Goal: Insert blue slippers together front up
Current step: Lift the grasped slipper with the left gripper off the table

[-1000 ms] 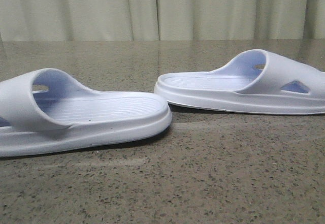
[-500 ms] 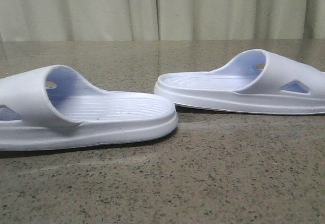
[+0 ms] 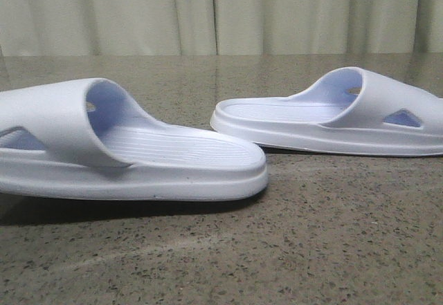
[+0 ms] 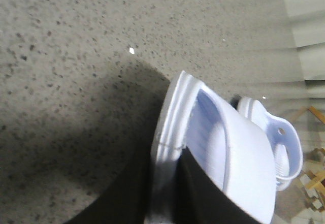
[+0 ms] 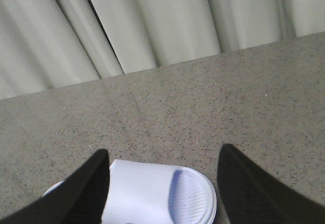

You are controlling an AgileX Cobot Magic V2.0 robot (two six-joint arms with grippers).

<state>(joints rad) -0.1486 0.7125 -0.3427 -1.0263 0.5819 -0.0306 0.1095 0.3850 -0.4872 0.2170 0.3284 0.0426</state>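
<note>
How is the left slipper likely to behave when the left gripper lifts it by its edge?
The left slipper looks like thick moulded foam, so probably light and fairly stiff. Held at one side by the left gripper, it may tilt. Its smooth sole could slide on the table.

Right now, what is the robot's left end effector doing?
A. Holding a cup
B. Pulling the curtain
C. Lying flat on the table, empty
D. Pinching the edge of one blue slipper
D: in the left wrist view the left end effector has its dark fingers on either side of the sole edge of the near slipper, gripping it.
</note>
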